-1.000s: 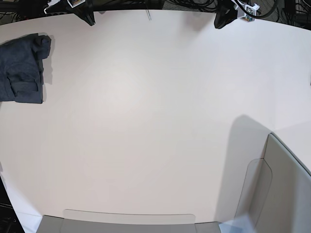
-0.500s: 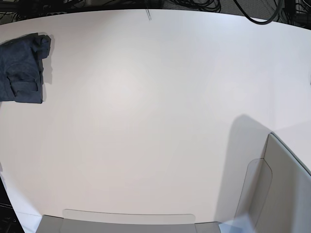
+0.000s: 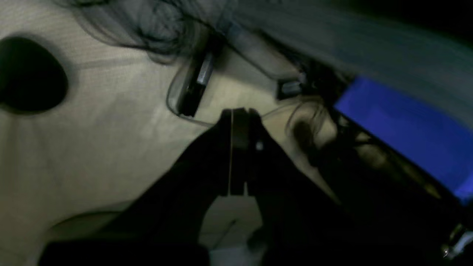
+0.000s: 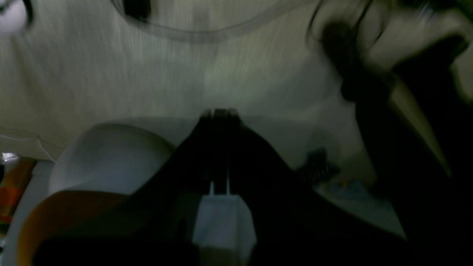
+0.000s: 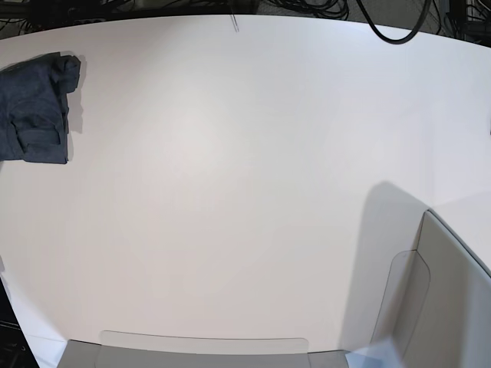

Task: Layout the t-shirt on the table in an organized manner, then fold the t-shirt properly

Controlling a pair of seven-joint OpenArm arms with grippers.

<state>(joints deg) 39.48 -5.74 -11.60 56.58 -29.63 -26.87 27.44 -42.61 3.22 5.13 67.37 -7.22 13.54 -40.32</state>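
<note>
The t-shirt (image 5: 34, 107) lies folded in a dark navy bundle at the far left of the off-white table (image 5: 245, 176) in the base view. Neither gripper shows in the base view. The left wrist view shows my left gripper (image 3: 236, 114) with its dark fingers pressed together and nothing between them, over a pale floor with cables. My right gripper (image 4: 218, 112) stands shut and empty too in the right wrist view, which is dark and blurred. No shirt appears in either wrist view.
A grey-beige bin wall (image 5: 445, 299) rises at the table's front right, and a low clear panel (image 5: 203, 341) runs along the front edge. Black cables (image 5: 391, 27) hang past the back edge. A blue panel (image 3: 402, 125) shows in the left wrist view.
Both arms, whose dark tips showed at the table's back edge a second ago, have withdrawn out of the base view. The folded t-shirt has not moved.
</note>
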